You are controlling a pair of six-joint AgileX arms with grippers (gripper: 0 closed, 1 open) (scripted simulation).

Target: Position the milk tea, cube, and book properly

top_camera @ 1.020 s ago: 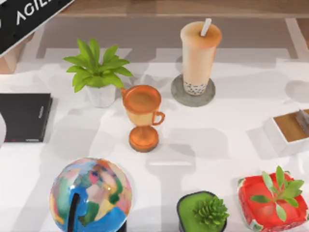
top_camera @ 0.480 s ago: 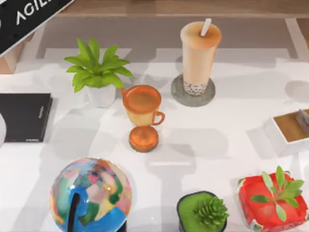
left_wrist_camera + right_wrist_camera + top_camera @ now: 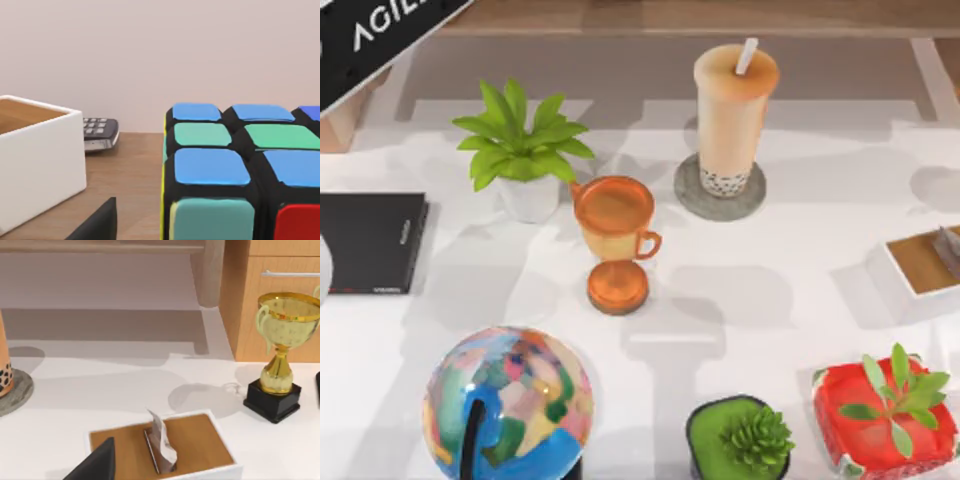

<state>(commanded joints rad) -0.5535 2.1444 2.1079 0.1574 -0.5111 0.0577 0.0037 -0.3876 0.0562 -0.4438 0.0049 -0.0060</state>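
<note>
The milk tea (image 3: 735, 105) stands upright on a round grey coaster (image 3: 720, 195) at the back middle of the table, a white straw in its lid. Its edge (image 3: 4, 372) also shows in the right wrist view. The cube (image 3: 240, 170), with black edges and blue, green and red tiles, sits very close in the left wrist view, on a wooden surface. A dark part of my left gripper (image 3: 95, 222) is just beside it. A dark part of my right gripper (image 3: 95, 462) hangs over a white tray (image 3: 107, 437). The book is in view.
Around the orange goblet (image 3: 615, 235) are a potted plant (image 3: 525, 150), a thin black book (image 3: 370, 240), a globe (image 3: 510, 400), a green succulent pot (image 3: 740, 440) and a red pot (image 3: 885, 415). The white tray (image 3: 900, 290) is at the right. A gold trophy (image 3: 280, 365), a white box (image 3: 35, 155) and a keypad (image 3: 100, 132) also show.
The white tray at the right edge has not visibly shifted. Nothing else has visibly moved.
</note>
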